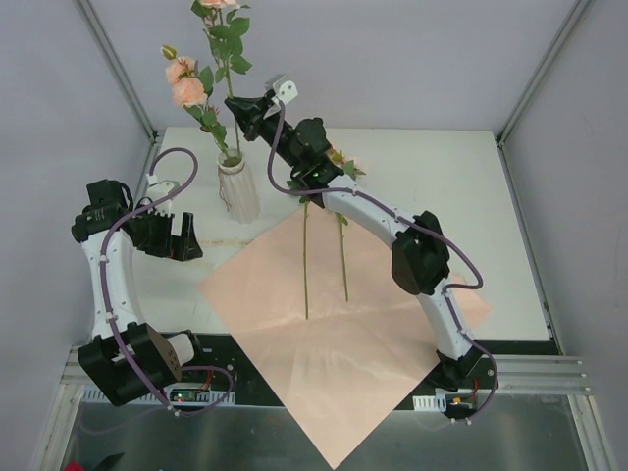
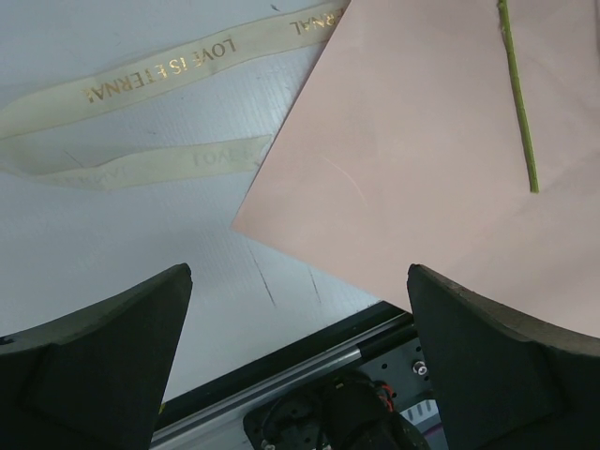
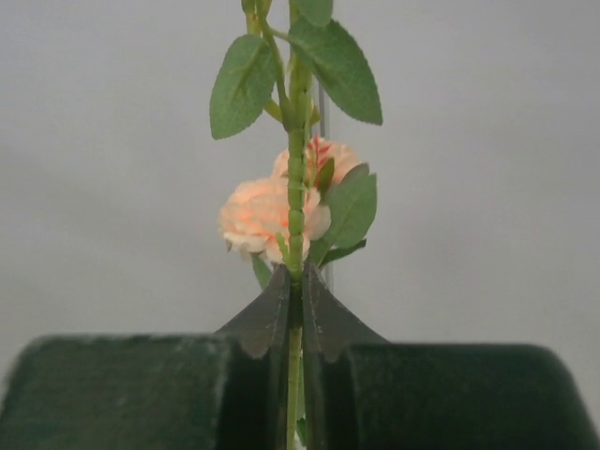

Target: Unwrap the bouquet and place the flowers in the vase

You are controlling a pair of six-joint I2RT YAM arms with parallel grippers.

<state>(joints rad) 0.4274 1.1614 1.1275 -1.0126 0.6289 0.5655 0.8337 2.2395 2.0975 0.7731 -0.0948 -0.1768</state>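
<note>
The right arm (image 1: 378,211) reached out above the vase (image 1: 238,192), its right gripper (image 1: 238,113) pinched tight on a flower stem (image 3: 296,187). The left arm (image 1: 110,285) sat folded left of the vase, left gripper (image 1: 183,239) spread wide, angled downward.

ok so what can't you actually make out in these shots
Top view: blooms of the two stems on the paper mostly hidden under the right arm; top bloom cut by the edge.
Right wrist view: lower end of the held stem, cut by the bottom edge.
Left wrist view: lower ribbon lettering too faint.
</note>
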